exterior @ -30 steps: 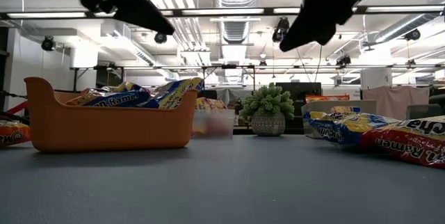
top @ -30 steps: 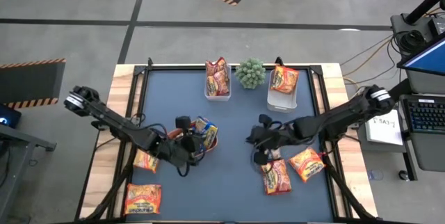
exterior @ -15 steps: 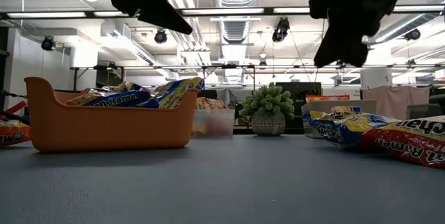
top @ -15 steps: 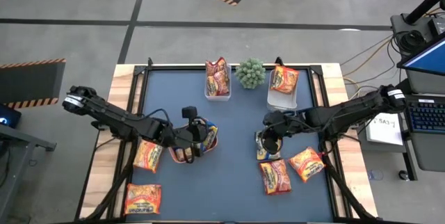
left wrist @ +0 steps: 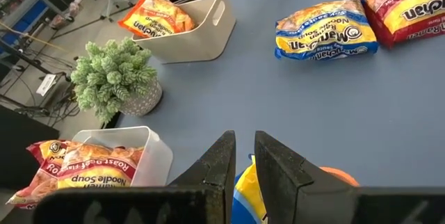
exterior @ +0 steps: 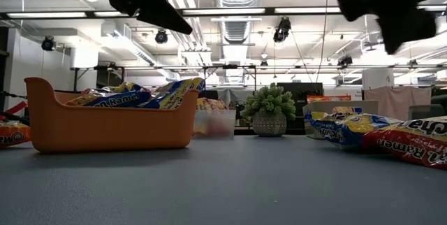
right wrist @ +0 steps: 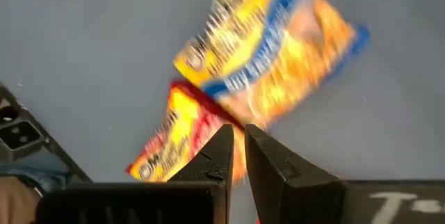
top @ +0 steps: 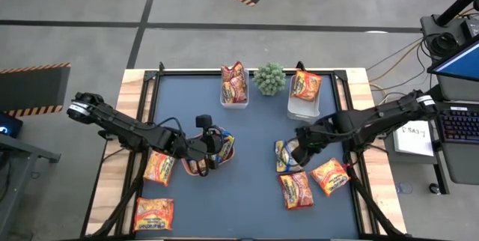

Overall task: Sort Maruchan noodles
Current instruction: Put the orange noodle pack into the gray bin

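My left gripper (top: 212, 150) hovers shut above the orange tray (exterior: 105, 127), which holds yellow-and-blue noodle packets (exterior: 133, 97); it touches nothing. My right gripper (top: 301, 151) is shut and empty, raised just right of a yellow-and-blue packet (top: 284, 156) that lies flat on the mat. The right wrist view shows that packet (right wrist: 271, 43) below the fingers. A red-orange packet (top: 296, 190) and an orange one (top: 330, 176) lie flat nearer the table's near edge. Two more packets (top: 158, 168) (top: 153, 214) lie on the left side.
At the far edge stand a clear tub (top: 234, 84) with red packets, a small potted plant (top: 269, 78) and a pale tub (top: 305, 87) with an orange packet. Bare blue mat lies between the two arms at the table's middle.
My right gripper has drawn back toward the table's right edge, uncovering the yellow-and-blue packet that lay beneath it. My left gripper shifted slightly right and farther over the orange tray, then stayed still.
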Tool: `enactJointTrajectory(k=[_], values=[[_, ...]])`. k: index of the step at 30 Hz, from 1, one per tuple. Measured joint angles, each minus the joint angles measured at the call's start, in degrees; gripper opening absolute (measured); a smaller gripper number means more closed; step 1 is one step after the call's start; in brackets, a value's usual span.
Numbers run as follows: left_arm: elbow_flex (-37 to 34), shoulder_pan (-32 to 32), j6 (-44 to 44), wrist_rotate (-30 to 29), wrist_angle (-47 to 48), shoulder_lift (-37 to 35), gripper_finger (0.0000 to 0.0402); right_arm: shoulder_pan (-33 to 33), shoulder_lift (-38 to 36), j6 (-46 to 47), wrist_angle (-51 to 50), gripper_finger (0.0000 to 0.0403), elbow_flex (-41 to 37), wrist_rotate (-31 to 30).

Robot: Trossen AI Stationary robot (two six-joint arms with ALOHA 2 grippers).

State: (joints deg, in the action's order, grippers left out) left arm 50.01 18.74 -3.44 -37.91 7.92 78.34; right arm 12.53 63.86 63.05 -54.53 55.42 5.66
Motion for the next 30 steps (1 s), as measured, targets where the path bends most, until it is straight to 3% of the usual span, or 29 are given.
enactJointTrajectory(k=[6,15,20,30], values=[[0.0,0.0,-1.6,-0.4,0.2,0.0,0.0038,6.0,0.4,10.8,-3.1,0.0028,-1.2,6.4],[0.0,0.0,-2.4,-0.6,0.3,0.0,0.0038,19.1,0.4,34.2,-3.6,0.0028,-8.0,18.7],[0.0,0.0,-4.0,-0.6,0.5,0.0,0.0038,23.0,0.4,41.3,-3.6,0.0028,-11.6,18.9],[0.0,0.0,-4.0,-0.6,0.5,0.0,0.0038,23.0,1.0,42.1,-3.2,0.0028,-16.5,13.1]])
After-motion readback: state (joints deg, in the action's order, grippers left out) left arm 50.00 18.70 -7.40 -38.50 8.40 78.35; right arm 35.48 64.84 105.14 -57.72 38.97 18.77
